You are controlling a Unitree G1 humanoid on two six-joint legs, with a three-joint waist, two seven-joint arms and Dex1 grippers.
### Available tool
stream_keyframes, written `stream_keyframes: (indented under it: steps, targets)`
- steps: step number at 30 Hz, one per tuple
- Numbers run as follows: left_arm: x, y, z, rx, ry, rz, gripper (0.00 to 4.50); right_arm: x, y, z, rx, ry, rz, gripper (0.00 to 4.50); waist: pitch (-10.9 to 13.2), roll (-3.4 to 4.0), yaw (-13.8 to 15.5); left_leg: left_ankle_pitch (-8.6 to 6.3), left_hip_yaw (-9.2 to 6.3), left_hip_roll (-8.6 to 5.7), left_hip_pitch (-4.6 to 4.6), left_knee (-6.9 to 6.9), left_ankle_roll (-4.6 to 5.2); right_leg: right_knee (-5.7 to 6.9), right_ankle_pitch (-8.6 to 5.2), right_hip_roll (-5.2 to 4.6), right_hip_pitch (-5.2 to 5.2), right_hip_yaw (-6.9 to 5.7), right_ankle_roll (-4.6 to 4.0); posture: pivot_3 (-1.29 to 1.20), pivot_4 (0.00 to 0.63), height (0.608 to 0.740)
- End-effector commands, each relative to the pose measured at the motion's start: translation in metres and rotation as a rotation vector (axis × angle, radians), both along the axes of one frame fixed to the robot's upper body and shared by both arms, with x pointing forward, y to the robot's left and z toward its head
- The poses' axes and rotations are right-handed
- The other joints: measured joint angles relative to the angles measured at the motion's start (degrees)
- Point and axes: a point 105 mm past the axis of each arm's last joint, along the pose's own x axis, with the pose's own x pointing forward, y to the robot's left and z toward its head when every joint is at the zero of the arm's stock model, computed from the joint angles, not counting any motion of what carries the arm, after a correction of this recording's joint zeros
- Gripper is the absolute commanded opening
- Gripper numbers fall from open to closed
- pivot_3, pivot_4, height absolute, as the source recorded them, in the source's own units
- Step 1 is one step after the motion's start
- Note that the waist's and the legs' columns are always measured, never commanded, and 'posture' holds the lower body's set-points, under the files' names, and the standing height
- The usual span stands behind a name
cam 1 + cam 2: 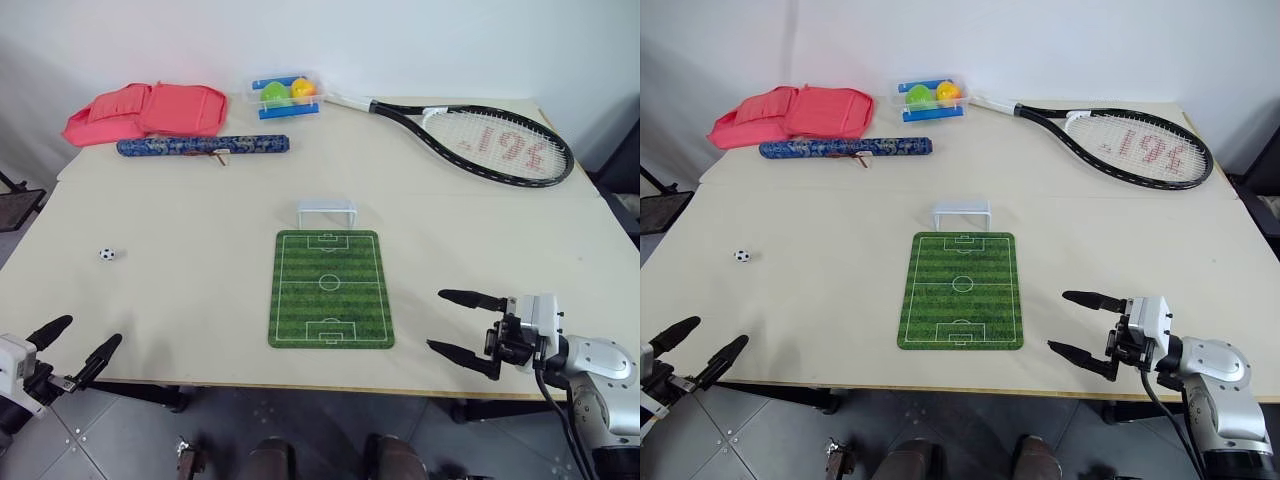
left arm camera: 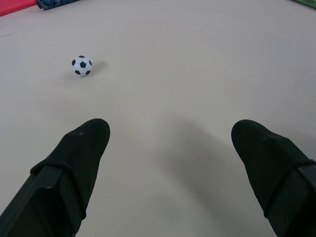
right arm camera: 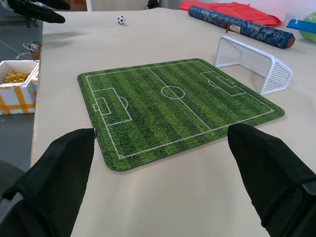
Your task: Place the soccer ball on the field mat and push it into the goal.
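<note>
The soccer ball [image 1: 107, 254] is a tiny white ball with black patches, lying on the bare table left of the field mat [image 1: 330, 288]; the left wrist view has the ball [image 2: 81, 65] ahead of my fingers. The mat is green and striped with white pitch lines. At its far end stands the small white goal [image 1: 326, 213]. My left gripper [image 1: 76, 345] hangs open at the table's near left edge, well short of the ball. To the right of the mat's near corner, my right gripper [image 1: 467, 324] stands open and empty, pointing toward the mat [image 3: 173, 106].
At the table's back lie a pink cloth case [image 1: 150, 111], a dark blue roll [image 1: 203, 146], a clear box [image 1: 287, 94] with green and orange balls, and a tennis racket [image 1: 480, 140]. Beside the table, a box with yellow contents [image 3: 17, 84] sits on the floor.
</note>
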Motion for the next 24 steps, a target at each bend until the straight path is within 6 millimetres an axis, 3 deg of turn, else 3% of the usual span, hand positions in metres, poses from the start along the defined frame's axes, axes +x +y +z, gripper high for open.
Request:
stream_keyframes:
  steps: [1,4,9,14,20,24]
  targets:
    - [-0.015,0.018,-0.002,0.021,-0.004,0.091,4.50,-0.001,0.003,0.010,0.031,-0.053,0.023,4.47,0.00,0.00,-0.10,0.00,0.05,0.00,0.01,-0.01,0.00,0.01,0.00,0.00,-0.03,0.05,0.00,0.00,0.150,0.740]
    - [-0.033,0.037,-0.004,-0.053,-0.038,0.205,4.50,-0.001,0.013,0.015,0.070,-0.062,0.066,4.47,0.00,-0.03,-0.52,-0.02,0.22,0.07,0.04,-0.04,0.01,0.02,0.01,0.07,-0.12,0.24,0.01,0.00,0.150,0.740]
    - [-0.063,0.066,-0.006,-0.222,-0.132,0.430,4.50,-0.003,0.038,0.045,0.238,-0.085,0.145,4.47,0.00,-0.03,-0.72,-0.03,0.27,0.15,0.06,-0.03,0.00,0.05,0.03,0.10,-0.17,0.33,-0.01,0.00,0.150,0.740]
    - [-0.067,0.073,-0.008,-0.310,-0.193,0.517,4.50,-0.005,0.060,0.061,0.309,-0.134,0.186,4.47,-0.05,-0.12,-0.10,-0.06,0.29,0.15,0.05,0.00,0.01,0.05,0.05,0.12,-0.18,0.36,0.00,0.00,0.150,0.740]
    - [-0.021,0.044,0.007,-0.366,-0.259,0.416,4.50,-0.006,0.075,0.062,0.297,-0.220,0.205,4.47,-0.20,-0.37,0.40,-0.07,0.30,0.14,0.03,0.06,0.02,0.07,0.09,0.13,-0.19,0.39,-0.02,0.00,0.150,0.740]
    - [0.009,0.037,0.032,-0.382,-0.314,0.368,4.50,-0.006,0.075,0.063,0.284,-0.229,0.193,4.47,-0.27,-0.49,0.10,-0.06,0.33,0.18,0.06,0.06,0.01,0.09,0.11,0.19,-0.20,0.43,-0.03,0.00,0.150,0.740]
